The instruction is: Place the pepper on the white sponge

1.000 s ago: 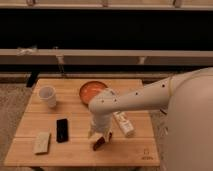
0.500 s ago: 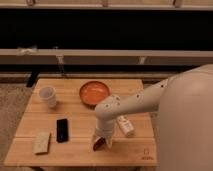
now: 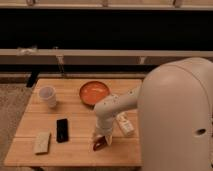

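- Wooden table in front of a dark wall crossed by pale horizontal rails; we look down on it from above and to the side.
- Robot body: a large cream shell that fills the right side of the view, with its arm reaching left and down over the table.
- Gripper: lowered to the table near the front edge, directly over the pepper; it is not together, but we cannot tell whether it is apart or clamped on the pepper.
- Pepper: a small dark red shape at the tip of the gripper, low at the table top.
- White sponge: flat at the front left corner, well apart from the pepper.
- Black rectangle: flat, between the sponge and the gripper.
- White cup: upright near the left rear.
- Orange plate: at the rear centre.
- White bottle: lying just right of the gripper.
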`<state>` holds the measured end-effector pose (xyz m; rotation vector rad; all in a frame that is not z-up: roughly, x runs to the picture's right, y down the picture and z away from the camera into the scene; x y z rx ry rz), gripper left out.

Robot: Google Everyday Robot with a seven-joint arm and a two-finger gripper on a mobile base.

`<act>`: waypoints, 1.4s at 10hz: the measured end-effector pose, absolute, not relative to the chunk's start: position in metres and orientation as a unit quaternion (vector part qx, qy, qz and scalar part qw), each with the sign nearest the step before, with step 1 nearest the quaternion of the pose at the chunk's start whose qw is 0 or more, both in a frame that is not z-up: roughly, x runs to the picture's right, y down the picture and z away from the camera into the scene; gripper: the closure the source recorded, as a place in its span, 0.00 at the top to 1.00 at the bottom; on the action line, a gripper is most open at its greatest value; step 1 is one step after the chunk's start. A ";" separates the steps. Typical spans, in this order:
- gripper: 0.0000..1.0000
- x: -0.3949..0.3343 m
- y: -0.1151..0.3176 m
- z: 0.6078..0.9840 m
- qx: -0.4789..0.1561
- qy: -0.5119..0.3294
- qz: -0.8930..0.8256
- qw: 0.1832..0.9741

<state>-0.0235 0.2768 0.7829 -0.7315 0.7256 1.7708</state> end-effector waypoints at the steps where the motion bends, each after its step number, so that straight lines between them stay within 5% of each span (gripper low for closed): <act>1: 0.47 -0.024 0.277 0.786 -0.304 0.304 0.737 0.521; 5: 0.11 -0.032 0.264 0.778 -0.297 0.291 0.731 0.542; 11: 0.08 -0.100 0.211 0.759 -0.326 0.221 0.680 0.618; 14: 0.08 -0.210 0.175 0.751 -0.376 0.142 0.573 0.715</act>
